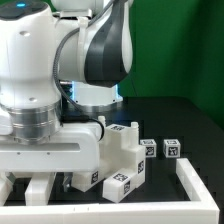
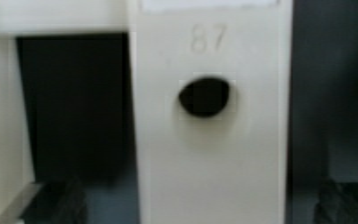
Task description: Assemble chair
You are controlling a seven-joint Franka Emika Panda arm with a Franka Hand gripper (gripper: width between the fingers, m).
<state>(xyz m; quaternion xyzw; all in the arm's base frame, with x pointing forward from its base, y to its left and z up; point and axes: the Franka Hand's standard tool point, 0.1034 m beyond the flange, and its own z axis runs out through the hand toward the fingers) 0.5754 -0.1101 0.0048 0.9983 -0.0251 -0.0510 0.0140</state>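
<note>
Seemingly at the slab (image 2: pixel 211 150) pickup — hole (image 2: pixel 204 96) dead ahead. Gripper open. Next: likely needs square alignment.

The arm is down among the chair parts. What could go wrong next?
1. The white panel with a round hole fills the blurred wrist view; the open jaws do not grip it yet, so it might slip as they close.
2. The tagged blocks sit close beside the gripper; a sideways move could knock them or the two small cubes.
</note>
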